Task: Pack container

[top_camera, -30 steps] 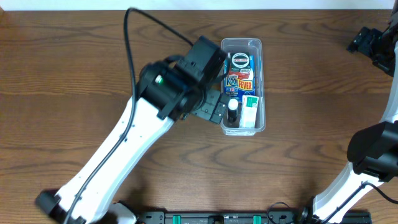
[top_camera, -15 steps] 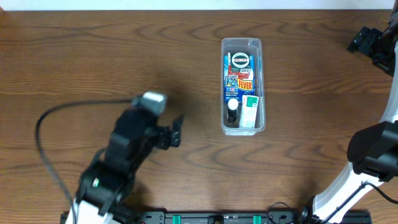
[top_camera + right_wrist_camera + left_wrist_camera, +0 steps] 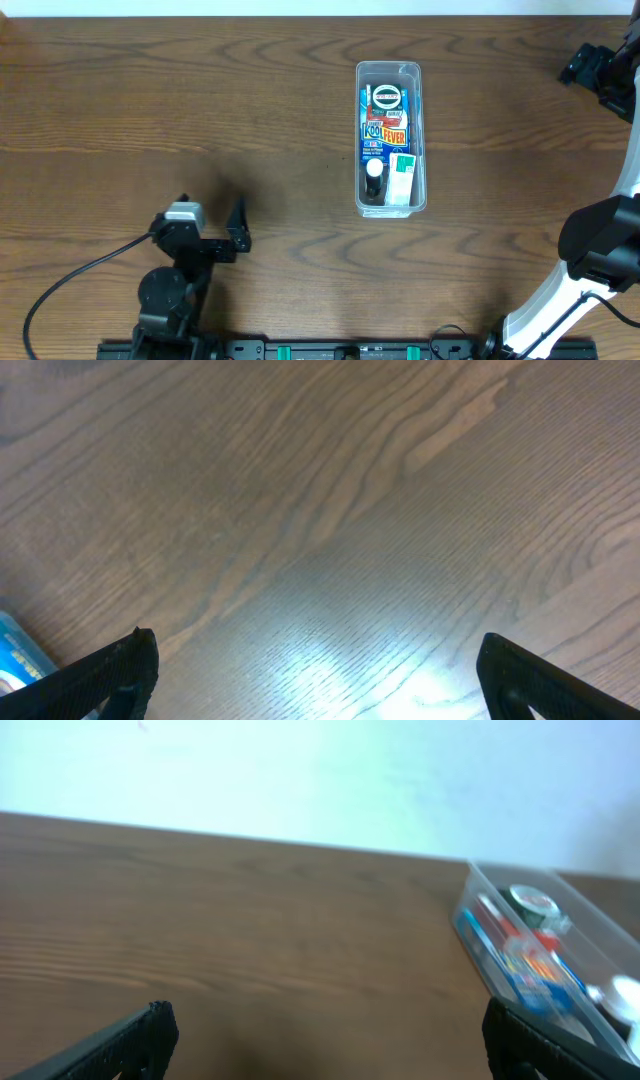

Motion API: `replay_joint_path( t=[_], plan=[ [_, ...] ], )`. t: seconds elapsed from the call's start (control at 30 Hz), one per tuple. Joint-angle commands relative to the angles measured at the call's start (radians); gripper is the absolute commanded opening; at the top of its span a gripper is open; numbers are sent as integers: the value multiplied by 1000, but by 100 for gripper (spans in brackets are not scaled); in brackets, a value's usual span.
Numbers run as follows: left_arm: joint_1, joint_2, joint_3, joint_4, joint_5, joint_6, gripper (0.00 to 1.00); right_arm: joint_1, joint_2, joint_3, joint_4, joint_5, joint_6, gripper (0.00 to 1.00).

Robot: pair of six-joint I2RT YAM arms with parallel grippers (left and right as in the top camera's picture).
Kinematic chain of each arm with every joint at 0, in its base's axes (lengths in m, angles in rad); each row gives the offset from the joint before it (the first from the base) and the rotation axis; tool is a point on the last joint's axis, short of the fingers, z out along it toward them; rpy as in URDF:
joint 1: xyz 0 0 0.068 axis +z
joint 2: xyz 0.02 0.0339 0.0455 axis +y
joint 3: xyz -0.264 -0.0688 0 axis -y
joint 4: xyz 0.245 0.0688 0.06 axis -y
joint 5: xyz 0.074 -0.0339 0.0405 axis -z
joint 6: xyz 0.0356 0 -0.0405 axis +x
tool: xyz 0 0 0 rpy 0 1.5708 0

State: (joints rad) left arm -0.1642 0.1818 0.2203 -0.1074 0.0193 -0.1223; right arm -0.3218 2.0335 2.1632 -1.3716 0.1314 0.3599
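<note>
"KOOL FEVER" is read on the blue box (image 3: 385, 128) lying in the container (image 3: 421, 140), set on the desk (image 3: 150, 100) right of centre. Smaller labels cannot be read. The left pincer (image 3: 325, 1030) and right pincer (image 3: 315, 660) are spread apart, with fingertips cut off at the frame edges.

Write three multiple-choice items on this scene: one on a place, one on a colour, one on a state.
1. Where is the blue "Kool Fever" cardboard box?
A. inside the long clear plastic container
B. beside it
C. beneath it

2. What colour is the cap of the small dark bottle?
A. red
B. white
C. yellow

3. How is the left pincer?
A. shut on the box
B. shut, empty
C. open, empty

Key: A, the clear walls surround the box. B, the cap shows white from overhead. C, the wrist view shows it wide apart with nothing between.
</note>
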Motion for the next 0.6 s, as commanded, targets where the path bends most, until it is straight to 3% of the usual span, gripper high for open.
replay_joint_path(
  t=[0.0,0.4,0.57],
  plan=[
    [60,-45,-1,8,-5,14,98,-6,-18,-2,-1,11,14,99],
    [125,-180,-35,10,-6,64,98,-6,-18,-2,-1,11,14,99],
    [137,-180,-106,136,-6,71,98,-6,-18,-2,-1,11,14,99]
  ],
)
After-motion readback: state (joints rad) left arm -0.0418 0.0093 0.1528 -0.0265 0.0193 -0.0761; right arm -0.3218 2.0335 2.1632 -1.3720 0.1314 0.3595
